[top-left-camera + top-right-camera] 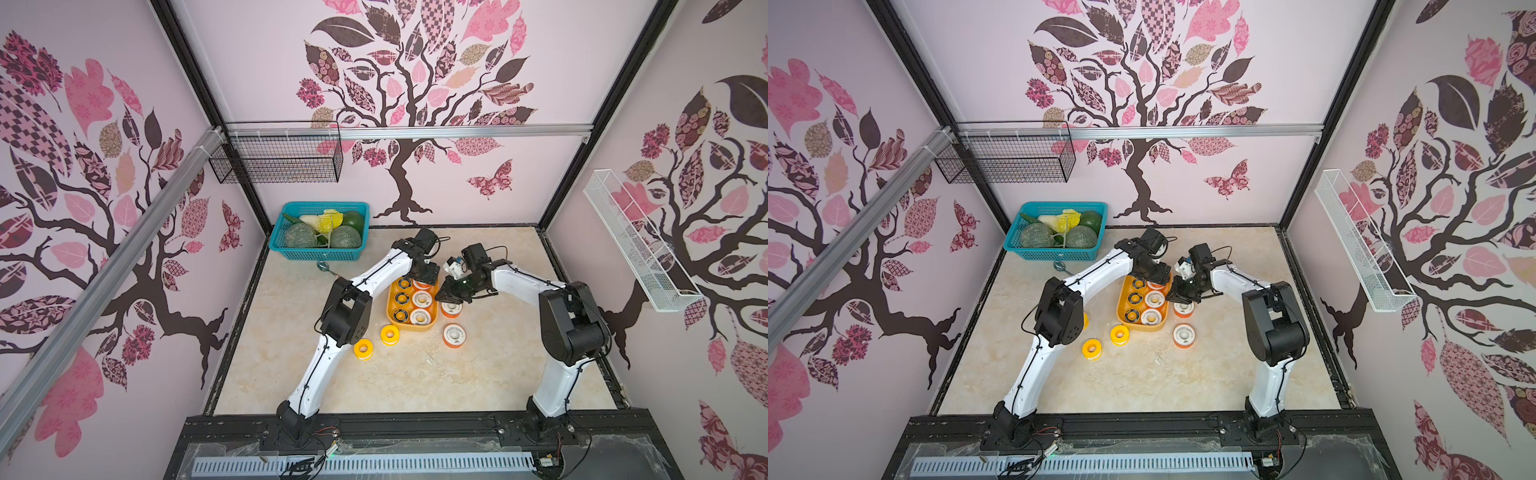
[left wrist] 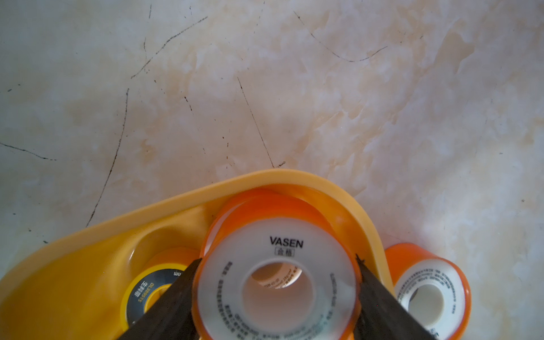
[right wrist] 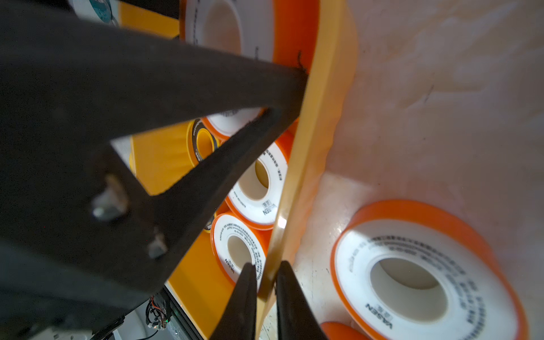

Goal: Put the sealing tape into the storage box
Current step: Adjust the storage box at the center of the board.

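The orange-yellow storage box (image 1: pixel 411 328) (image 1: pixel 1142 328) sits mid-table with several tape rolls inside. My left gripper (image 1: pixel 426 278) (image 2: pixel 278 259) is shut on an orange-and-white VASEN sealing tape (image 2: pixel 276 235) (image 1: pixel 422 285), held flat just over the box's far right corner, above another orange roll. My right gripper (image 1: pixel 440 297) (image 3: pixel 267 265) is shut on the box's right wall (image 3: pixel 312 132), one finger inside and one outside. Loose on the table are two orange tapes (image 1: pixel 451 308) (image 1: pixel 454 335) right of the box and three yellow ones (image 1: pixel 389 334) (image 1: pixel 363 348) in front and to the left of it.
A teal basket (image 1: pixel 291 249) of vegetables stands at the back left, with a small magnifier-like tool (image 1: pixel 326 268) in front of it. A black wire basket (image 1: pixel 282 158) hangs on the back wall and a white mesh shelf (image 1: pixel 636 241) on the right wall.
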